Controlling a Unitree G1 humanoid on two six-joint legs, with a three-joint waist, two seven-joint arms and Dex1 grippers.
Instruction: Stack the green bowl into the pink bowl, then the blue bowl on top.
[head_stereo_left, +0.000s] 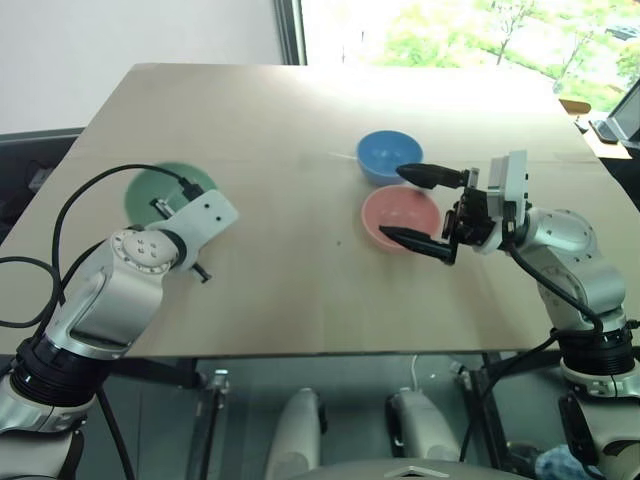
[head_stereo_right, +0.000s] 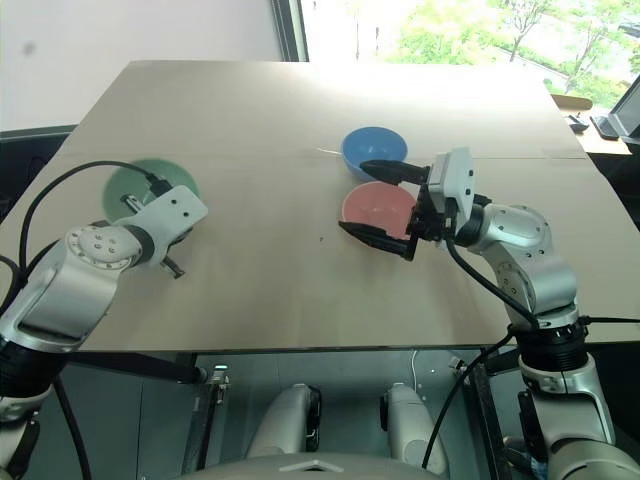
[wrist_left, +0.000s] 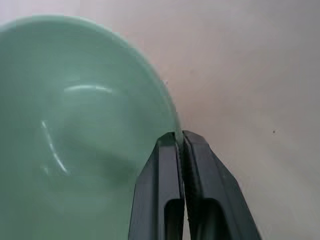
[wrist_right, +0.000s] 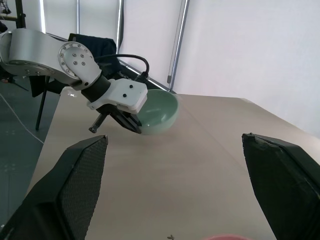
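The fingers (wrist_left: 167, 170) of the left gripper (wrist_left: 180, 142) are pinched on the rim of the green bowl (head_stereo_left: 150, 185), at the left of the table (head_stereo_left: 300, 120). This bowl looks light, stiff and smooth, so the thin rim seems the best place to hold. The blue bowl (head_stereo_left: 388, 155) and the pink bowl (head_stereo_left: 398, 215) stand empty, nearly touching. The right gripper (head_stereo_left: 425, 208) is spread wide above the pink one.

A plain mint-green bowl (wrist_left: 75, 125), a salmon-pink bowl (head_stereo_left: 398, 212) and a bright sky-blue bowl (head_stereo_left: 388, 155), all unpatterned, sit on a pale tan wooden table (head_stereo_left: 300, 120). The left gripper (wrist_left: 181, 145) and right gripper (head_stereo_left: 420, 205) have black fingers on white and silver housings, trailed by black cables (head_stereo_left: 75, 200).
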